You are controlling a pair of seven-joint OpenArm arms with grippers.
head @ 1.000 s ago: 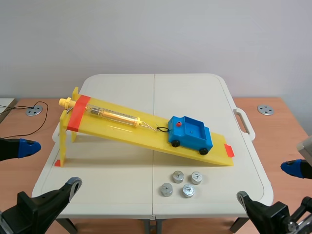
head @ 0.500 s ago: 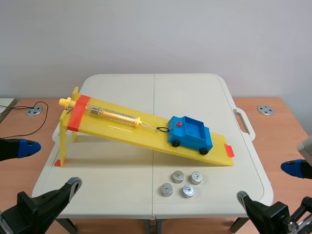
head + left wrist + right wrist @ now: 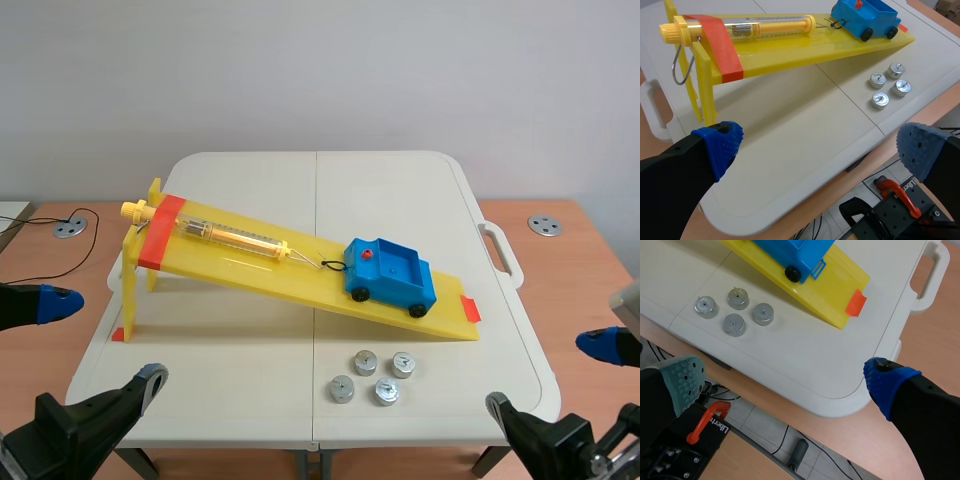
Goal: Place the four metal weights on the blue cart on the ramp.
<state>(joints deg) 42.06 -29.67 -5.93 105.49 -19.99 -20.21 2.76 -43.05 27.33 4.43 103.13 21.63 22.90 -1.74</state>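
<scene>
White table (image 3: 250, 370) before pale wall. Left gripper (image 3: 820, 150) low at near left corner of table, fingers wide apart. Yellow ramp (image 3: 240, 264) on table, high end at left, sloping down to right. Clear spring tube (image 3: 228, 237) lies on upper part of ramp, joined by cord to cart. Blue cart (image 3: 392, 272) sits on lower part of ramp. Four weights (image 3: 365, 361) in cluster on table, just in front of ramp's low end, apart from cart. Right gripper (image 3: 785, 380) low at near right corner, fingers wide apart.

Scene view facing across table (image 3: 390, 190), wrist views low at near edge, sharing weights (image 3: 900, 87)
</scene>
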